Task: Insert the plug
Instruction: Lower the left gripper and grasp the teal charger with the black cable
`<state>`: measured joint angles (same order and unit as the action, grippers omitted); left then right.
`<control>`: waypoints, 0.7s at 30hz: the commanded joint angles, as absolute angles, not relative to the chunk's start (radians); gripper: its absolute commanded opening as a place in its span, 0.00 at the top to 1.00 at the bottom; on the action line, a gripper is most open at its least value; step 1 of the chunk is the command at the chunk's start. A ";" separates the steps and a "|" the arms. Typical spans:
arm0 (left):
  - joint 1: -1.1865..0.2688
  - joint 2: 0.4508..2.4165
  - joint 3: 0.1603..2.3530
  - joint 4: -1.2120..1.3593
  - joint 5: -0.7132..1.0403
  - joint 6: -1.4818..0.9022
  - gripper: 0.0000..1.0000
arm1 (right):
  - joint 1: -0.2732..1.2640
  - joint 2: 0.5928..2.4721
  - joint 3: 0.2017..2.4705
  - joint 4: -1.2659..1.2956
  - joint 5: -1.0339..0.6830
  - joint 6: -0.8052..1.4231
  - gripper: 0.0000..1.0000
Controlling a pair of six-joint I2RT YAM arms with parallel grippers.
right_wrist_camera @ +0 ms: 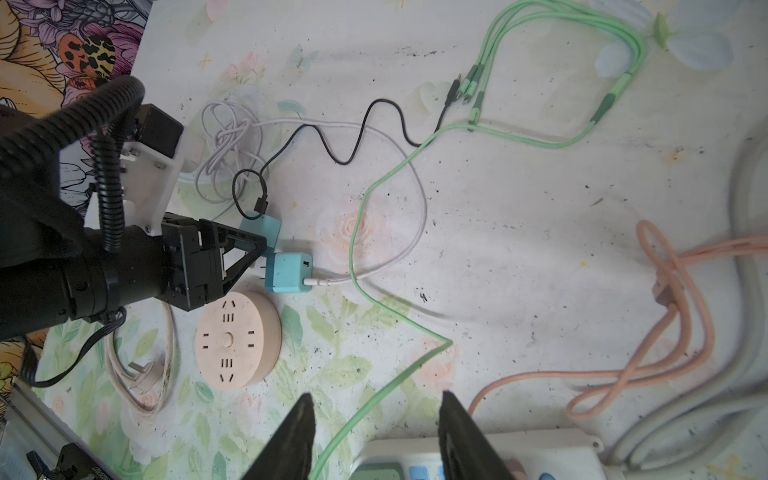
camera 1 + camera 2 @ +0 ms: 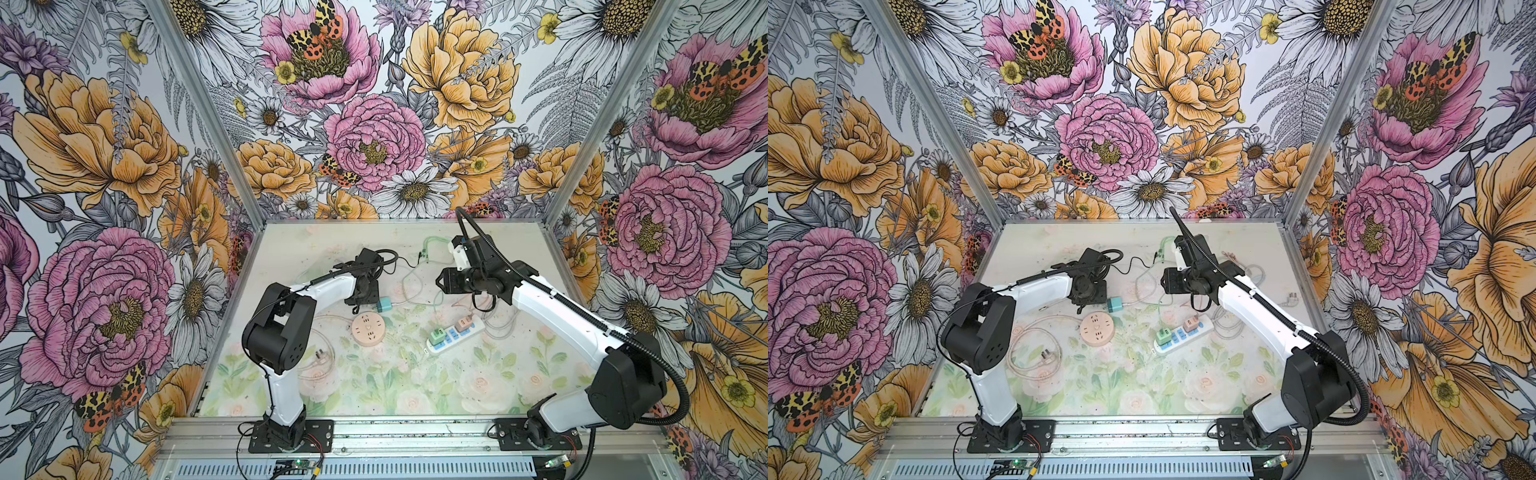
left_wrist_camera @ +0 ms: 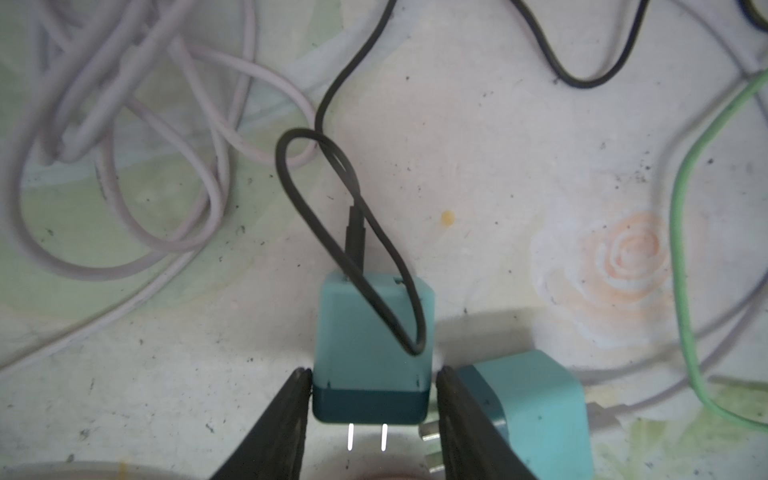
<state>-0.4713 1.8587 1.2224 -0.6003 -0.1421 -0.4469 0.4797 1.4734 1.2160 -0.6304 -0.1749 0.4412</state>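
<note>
A teal plug (image 3: pixel 370 332) with two flat prongs and a black cable (image 3: pixel 328 99) sits between the fingers of my left gripper (image 3: pixel 372 372), and both pads stand open around its dark base. It shows again in the right wrist view as the teal plug (image 1: pixel 264 224) at the left gripper's tips. In both top views the left gripper (image 2: pixel 363 299) (image 2: pixel 1088 297) covers it. A round pink socket (image 2: pixel 368 328) (image 1: pixel 237 340) lies flat just in front of that gripper. My right gripper (image 1: pixel 376 397) (image 2: pixel 439 280) stands open in the air, with nothing in it.
A second teal plug (image 2: pixel 384 304) (image 3: pixel 536 407) with a white cable lies right beside the first one. A white power strip (image 2: pixel 455 334) (image 1: pixel 540 453) holds a green adapter (image 2: pixel 436 336) and a pink adapter (image 2: pixel 464 323). Green cable (image 1: pixel 361 232), pink cable (image 1: pixel 665 291) and lilac cable (image 3: pixel 124 166) loops lie around.
</note>
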 commanded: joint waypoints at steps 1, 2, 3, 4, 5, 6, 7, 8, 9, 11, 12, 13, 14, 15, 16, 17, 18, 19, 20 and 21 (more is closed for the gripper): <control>-0.480 1.879 1.225 -0.583 -0.165 -0.455 0.48 | 0.474 1.482 1.249 -0.611 -0.190 0.454 0.50; -0.480 1.884 1.224 -0.579 -0.161 -0.453 0.49 | 0.474 1.483 1.250 -0.611 -0.193 0.454 0.50; -0.480 1.892 1.226 -0.577 -0.159 -0.450 0.48 | 0.474 1.485 1.250 -0.611 -0.198 0.455 0.50; -0.479 1.898 1.228 -0.577 -0.158 -0.447 0.48 | 0.474 1.488 1.249 -0.610 -0.206 0.456 0.50; -0.480 1.904 1.229 -0.576 -0.158 -0.446 0.48 | 0.475 1.490 1.250 -0.611 -0.212 0.457 0.50; -0.480 1.908 1.228 -0.572 -0.159 -0.445 0.48 | 0.474 1.493 1.252 -0.610 -0.220 0.457 0.50; -0.480 1.910 1.224 -0.566 -0.161 -0.443 0.49 | 0.474 1.496 1.252 -0.610 -0.226 0.456 0.50; -0.479 1.907 1.220 -0.559 -0.164 -0.442 0.50 | 0.474 1.499 1.253 -0.609 -0.231 0.456 0.50; -0.479 1.904 1.213 -0.549 -0.166 -0.439 0.51 | 0.474 1.502 1.255 -0.609 -0.237 0.454 0.50; -0.477 1.893 1.203 -0.531 -0.167 -0.428 0.54 | 0.474 1.513 1.261 -0.609 -0.252 0.455 0.50; -0.475 1.885 1.198 -0.527 -0.167 -0.419 0.56 | 0.474 1.521 1.267 -0.609 -0.266 0.453 0.50; -0.473 1.875 1.193 -0.523 -0.167 -0.406 0.57 | 0.474 1.531 1.272 -0.609 -0.283 0.453 0.50; -0.474 1.860 1.188 -0.522 -0.168 -0.393 0.57 | 0.475 1.540 1.280 -0.608 -0.298 0.453 0.50; -0.473 1.839 1.179 -0.516 -0.169 -0.372 0.58 | 0.474 1.551 1.288 -0.607 -0.318 0.452 0.51; -0.474 1.801 1.165 -0.506 -0.172 -0.352 0.59 | 0.476 1.562 1.296 -0.608 -0.335 0.452 0.50; -0.473 1.765 1.149 -0.492 -0.169 -0.331 0.59 | 0.476 1.571 1.304 -0.606 -0.348 0.451 0.50; -0.473 1.730 1.126 -0.473 -0.164 -0.306 0.60 | 0.479 1.580 1.314 -0.606 -0.362 0.451 0.50; -0.472 1.692 1.102 -0.451 -0.156 -0.275 0.61 | 0.482 1.590 1.324 -0.606 -0.374 0.449 0.50; -0.474 1.661 1.078 -0.431 -0.150 -0.249 0.63 | 0.487 1.596 1.329 -0.605 -0.383 0.449 0.50; -0.477 1.622 1.048 -0.407 -0.148 -0.221 0.69 | 0.493 1.604 1.339 -0.604 -0.390 0.446 0.50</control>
